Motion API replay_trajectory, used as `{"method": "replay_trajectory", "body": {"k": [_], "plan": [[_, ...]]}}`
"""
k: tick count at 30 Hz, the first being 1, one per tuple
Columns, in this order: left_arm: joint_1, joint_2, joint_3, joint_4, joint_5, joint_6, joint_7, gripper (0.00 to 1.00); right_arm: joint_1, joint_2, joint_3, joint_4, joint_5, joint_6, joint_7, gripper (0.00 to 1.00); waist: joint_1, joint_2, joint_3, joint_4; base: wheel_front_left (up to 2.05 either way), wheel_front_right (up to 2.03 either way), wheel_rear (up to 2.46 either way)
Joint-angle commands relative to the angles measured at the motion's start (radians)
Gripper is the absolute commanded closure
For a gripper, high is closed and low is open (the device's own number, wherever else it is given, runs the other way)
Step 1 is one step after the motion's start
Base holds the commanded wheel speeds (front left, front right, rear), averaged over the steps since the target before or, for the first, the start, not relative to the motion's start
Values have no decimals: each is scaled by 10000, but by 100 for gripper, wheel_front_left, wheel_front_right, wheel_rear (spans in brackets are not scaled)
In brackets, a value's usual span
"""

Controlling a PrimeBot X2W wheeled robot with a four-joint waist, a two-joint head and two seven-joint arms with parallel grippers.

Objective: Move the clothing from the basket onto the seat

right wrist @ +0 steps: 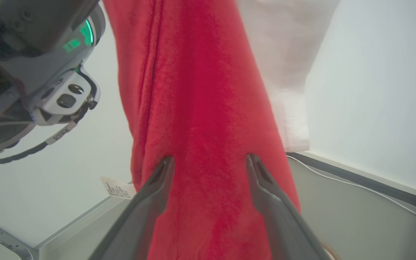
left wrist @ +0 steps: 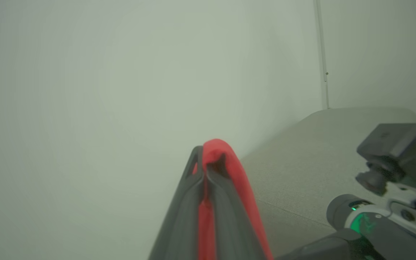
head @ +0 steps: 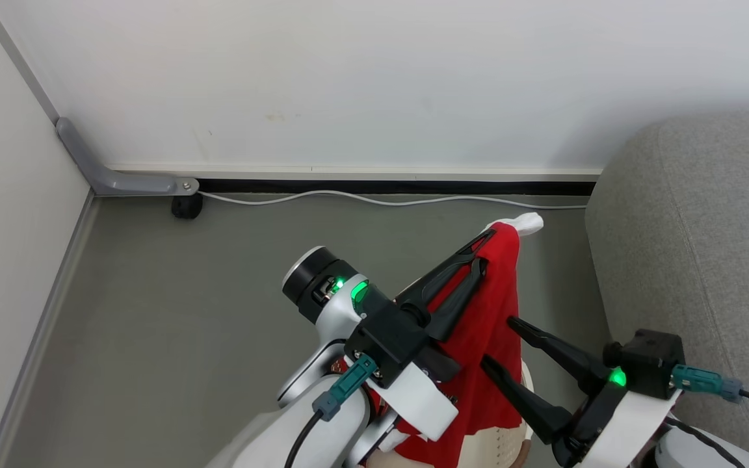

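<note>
In the head view, my left hand (head: pixel 482 250) is pinched shut on the top of the red garment (head: pixel 488 325). The garment hangs straight down over the cream basket (head: pixel 498 452). My right hand (head: pixel 501 342) stands spread wide and holds nothing, with its fingertips at the hanging cloth. The grey seat (head: pixel 693 247) lies just to the right.

In the left wrist view, the fingers (left wrist: pixel 190 202) press together with red cloth between them and folded over the tip.

In the right wrist view, the spread fingers (right wrist: pixel 150 195) frame the red cloth, but I cannot tell whether they touch it. A white tag (right wrist: pixel 116 187) hangs at the cloth's left edge.
</note>
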Motion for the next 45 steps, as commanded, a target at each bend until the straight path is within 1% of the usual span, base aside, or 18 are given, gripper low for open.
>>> {"method": "replay_trajectory", "body": {"k": [1, 9, 17, 26, 28, 33, 37, 38, 39, 45], "plan": [[-562, 19, 279, -225, -63, 85, -57, 100, -162, -225, 41, -273, -145, 40, -61, 0, 0, 0, 13, 18, 0, 0, 0], [-773, 19, -148, -216, -267, 204, -92, 100, -350, -359, -466, -343, -1304, 40, -61, 0, 0, 0, 145, 24, 0, 0, 0], [-1023, 19, -667, -203, -567, 378, -126, 100, -716, -423, -710, -143, -2126, 40, -61, 0, 0, 0, 204, 131, 0, 0, 0], [-1200, 18, -1121, -152, -864, 547, -141, 100, -885, -450, -1223, -270, -2622, 40, -61, 0, 0, 0, 246, 340, 0, 0, 0], [-1242, 18, -1208, -183, -925, 579, -142, 100, -846, -490, -976, -233, -2520, 40, -61, 0, 0, 0, 266, 391, 0, 0, 0], [-1362, 18, -1415, -212, -1016, 647, -143, 100, -1177, -756, 494, 361, -1660, 40, -61, 0, 0, 0, 313, 498, 0, 0, 0], [-1406, 18, -1473, -145, -1060, 722, -144, 100, -1500, -788, 973, 597, -1182, 40, -61, 0, 0, 0, 378, 525, 0, 0, 0], [-1417, 18, -1485, -114, -1085, 754, -144, 100, -1562, -826, 1186, 776, -981, 40, -61, 67, 0, 0, 407, 527, 0, 0, 0], [-1419, 18, -1489, -98, -1103, 767, -144, 100, -1592, -829, 1248, 830, -884, 40, -61, 100, 0, 0, 416, 522, 0, 0, 0], [-1396, 18, -1389, 53, -1163, 814, -144, 100, -1665, -855, 1369, 1035, -503, 40, -61, 100, 0, 0, 447, 413, 0, 0, 0]]}}
